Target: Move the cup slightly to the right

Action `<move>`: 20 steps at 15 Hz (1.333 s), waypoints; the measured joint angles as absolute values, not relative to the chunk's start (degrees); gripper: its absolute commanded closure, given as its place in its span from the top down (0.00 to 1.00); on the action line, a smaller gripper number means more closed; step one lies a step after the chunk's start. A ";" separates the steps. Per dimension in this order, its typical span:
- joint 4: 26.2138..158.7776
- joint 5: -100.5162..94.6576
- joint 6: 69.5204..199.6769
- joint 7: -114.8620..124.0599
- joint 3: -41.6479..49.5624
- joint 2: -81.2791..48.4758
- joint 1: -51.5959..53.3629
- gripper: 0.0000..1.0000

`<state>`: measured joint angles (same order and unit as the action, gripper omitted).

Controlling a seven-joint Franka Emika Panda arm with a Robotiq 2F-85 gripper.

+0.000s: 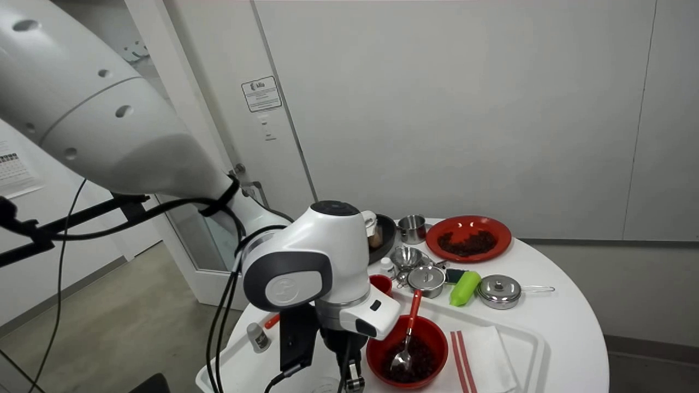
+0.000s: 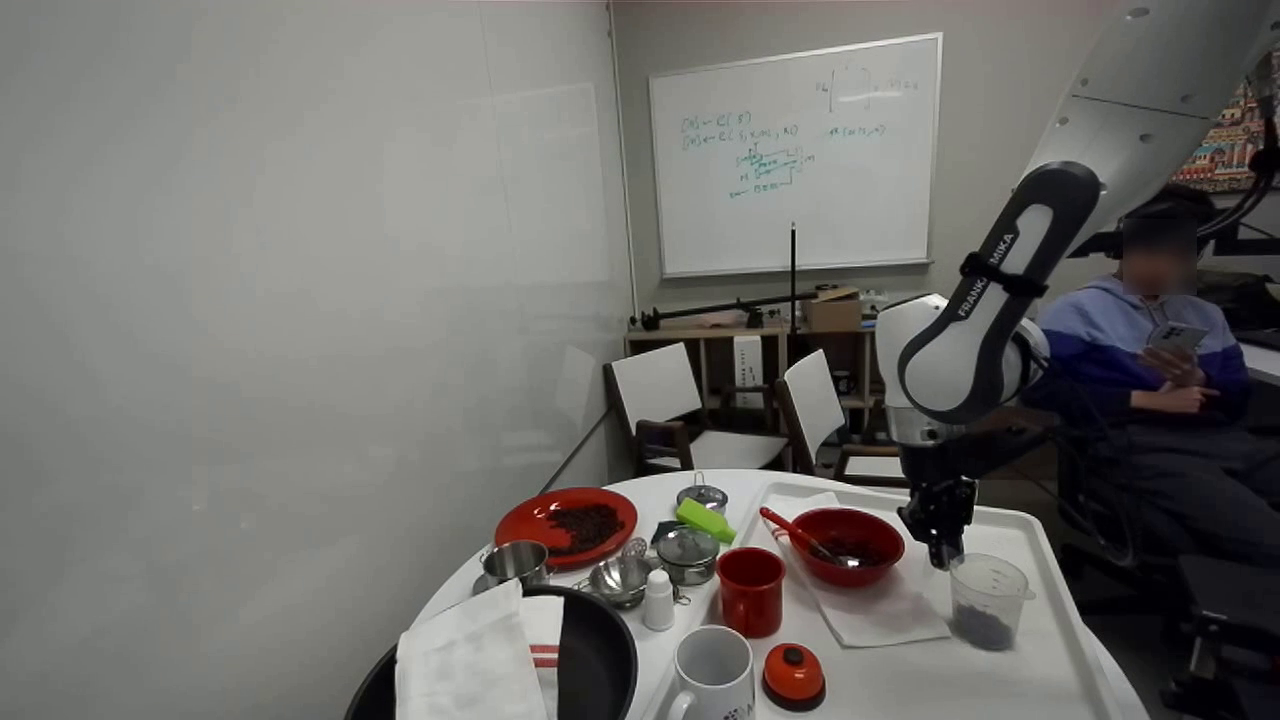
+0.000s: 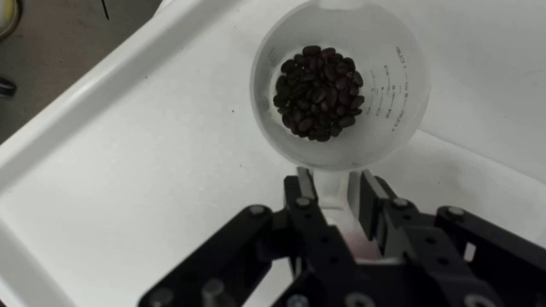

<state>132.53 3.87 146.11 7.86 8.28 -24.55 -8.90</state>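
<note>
The cup is a clear plastic measuring cup (image 2: 985,605) with dark beans at its bottom. It is upright at the white tray (image 2: 900,690); I cannot tell whether it touches it. In the wrist view the cup (image 3: 384,128) fills the upper middle and its handle points toward my gripper (image 3: 332,179). The two fingers are close together on either side of that handle and appear shut on it. In an exterior view my gripper (image 2: 945,560) is at the cup's rim. In an exterior view only a faint part of the cup (image 1: 326,385) shows beside the gripper (image 1: 354,376).
A red bowl (image 2: 870,575) with a spoon, a napkin (image 2: 880,620), a red mug (image 2: 750,590), a white mug (image 2: 712,670) and an orange object (image 2: 794,675) stand near. A pan (image 2: 610,650), metal pots and a red plate (image 2: 520,530) lie beyond. A person (image 2: 1120,330) sits behind.
</note>
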 measured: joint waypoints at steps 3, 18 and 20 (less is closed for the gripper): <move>132.50 4.33 146.11 7.86 8.29 -24.58 -9.00 0.60; 132.72 5.02 144.77 4.99 6.88 -17.77 -8.52 1.00; 133.49 4.27 143.42 3.48 6.28 -14.20 -7.78 1.00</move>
